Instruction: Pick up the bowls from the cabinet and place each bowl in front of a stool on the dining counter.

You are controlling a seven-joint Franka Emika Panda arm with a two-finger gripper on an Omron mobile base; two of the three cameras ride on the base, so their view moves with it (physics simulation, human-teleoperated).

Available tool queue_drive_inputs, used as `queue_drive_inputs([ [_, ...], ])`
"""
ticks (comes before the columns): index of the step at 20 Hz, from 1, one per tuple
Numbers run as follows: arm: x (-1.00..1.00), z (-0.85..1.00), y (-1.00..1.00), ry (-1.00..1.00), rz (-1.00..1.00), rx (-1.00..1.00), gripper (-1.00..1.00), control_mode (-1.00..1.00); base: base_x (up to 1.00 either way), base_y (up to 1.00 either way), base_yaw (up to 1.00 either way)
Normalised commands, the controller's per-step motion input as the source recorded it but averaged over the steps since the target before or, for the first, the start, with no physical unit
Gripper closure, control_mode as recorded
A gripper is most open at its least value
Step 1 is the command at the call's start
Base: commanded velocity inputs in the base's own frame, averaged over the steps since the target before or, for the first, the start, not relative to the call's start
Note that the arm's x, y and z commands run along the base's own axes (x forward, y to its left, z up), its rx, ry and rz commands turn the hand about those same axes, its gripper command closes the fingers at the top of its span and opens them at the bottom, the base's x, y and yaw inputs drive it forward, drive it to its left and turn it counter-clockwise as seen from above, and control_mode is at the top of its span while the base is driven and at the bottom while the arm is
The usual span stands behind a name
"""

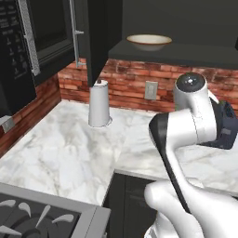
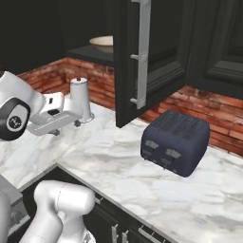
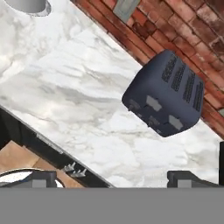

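The gripper (image 3: 111,177) is seen with its fingers spread wide and nothing between them, held above the front edge of the marble worktop (image 3: 65,92). Open marble is left between that edge and the dark toaster (image 3: 166,94), which is set close to the brick backsplash (image 2: 199,114). Farther left, a paper towel roll (image 1: 98,103) stands upright by the wall. Above, the cabinet (image 2: 147,52) door hangs open over the worktop, and the cream bowl (image 1: 149,41) rests on the dark shelf (image 1: 176,53), near its front edge.
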Motion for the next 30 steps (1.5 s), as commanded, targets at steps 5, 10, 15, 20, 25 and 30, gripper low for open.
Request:
queue_drive_inputs([
  [5, 0.41, 0.61, -0.03, -0.01, 0.26, -0.33, -1.0, -1.0, 0.0, 0.0, 0.0],
  [10, 0.04, 0.44, -0.17, -0.03, 0.42, -0.22, -1.0, -1.0, 0.0, 0.0, 0.0],
  [15, 0.03, 0.65, -0.05, -0.01, 0.28, -0.42, -1.0, -1.0, 0.0, 0.0, 0.0],
  [20, 0.36, 0.58, 0.0, 0.02, 0.09, -0.4, -1.0, -1.0, 0.0, 0.0, 0.0],
  [25, 0.57, 0.3, 0.0, 0.09, -0.01, -0.07, -1.0, -1.0, 0.0, 0.0, 0.0],
  [30, 0.43, 0.21, 0.0, 0.04, -0.01, 0.0, -1.0, -1.0, 0.0, 0.0, 0.0],
])
